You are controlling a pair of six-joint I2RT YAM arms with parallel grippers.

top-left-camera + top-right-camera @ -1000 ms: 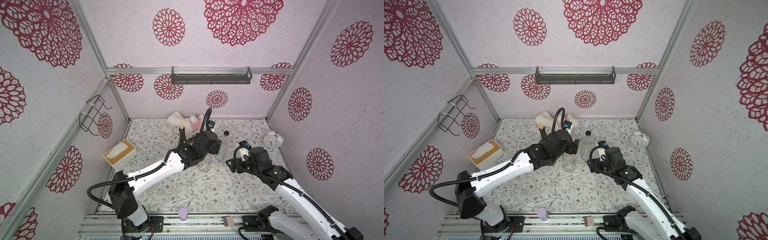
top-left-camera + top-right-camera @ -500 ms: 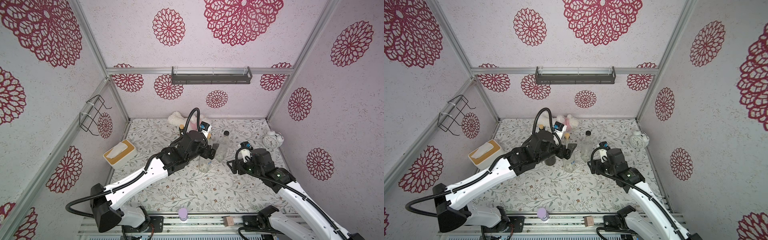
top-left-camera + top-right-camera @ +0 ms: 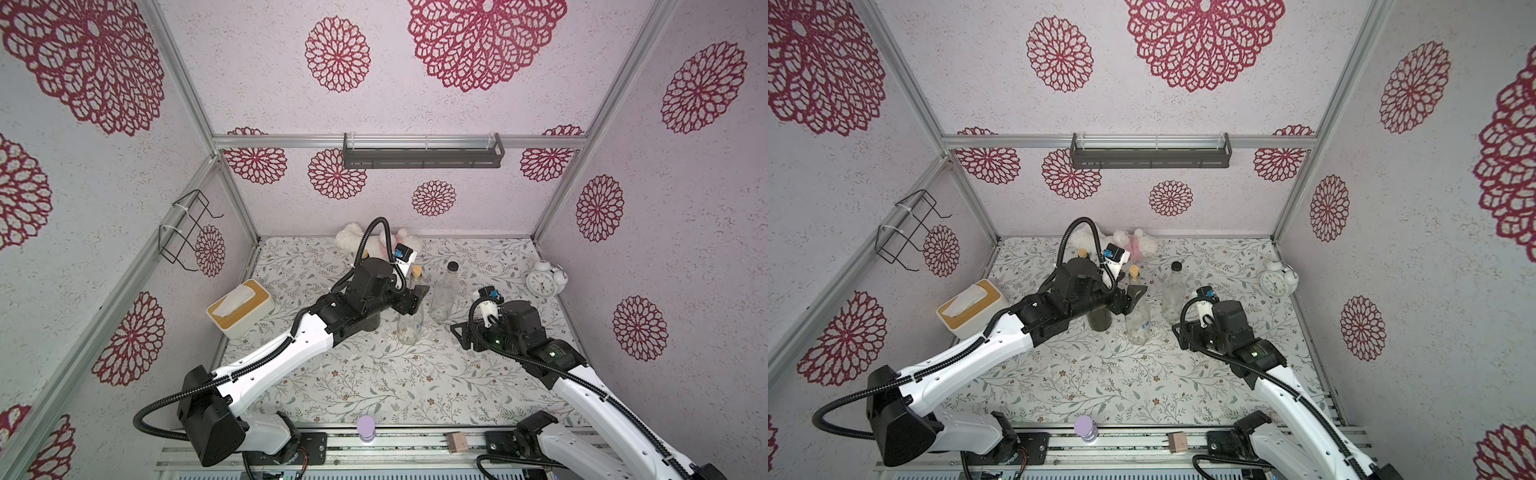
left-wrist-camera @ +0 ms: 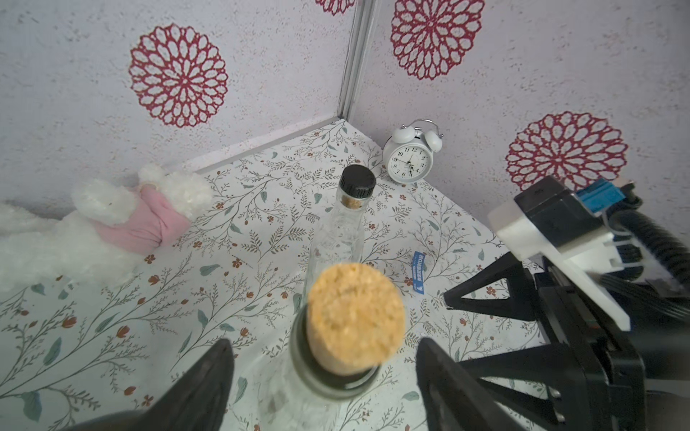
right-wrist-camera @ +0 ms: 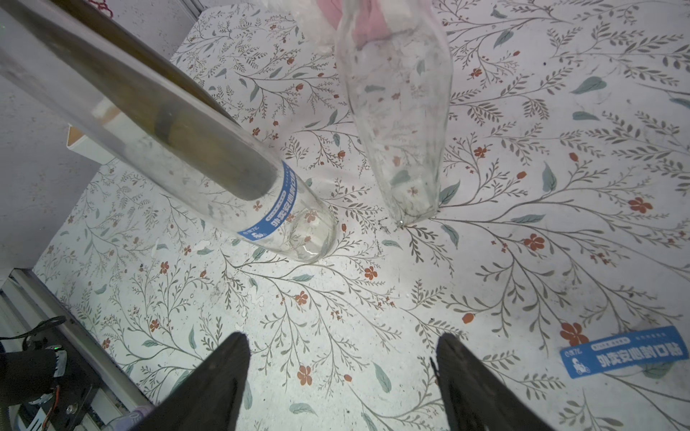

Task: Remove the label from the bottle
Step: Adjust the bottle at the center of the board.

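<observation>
1. Two wrist cams catch what top views don't: R cam shows a blue label stuck round the corked bottle near its base; both show a loose label on the table.
2. That bottle stands upright mid-table (both top views).
3. L gripper open, fingers either side of its neck w/ gaps.
4. R gripper open over table near loose label.
5. Beside it: black-capped bottle; dark bottle partly behind L arm; clock in corner.
</observation>
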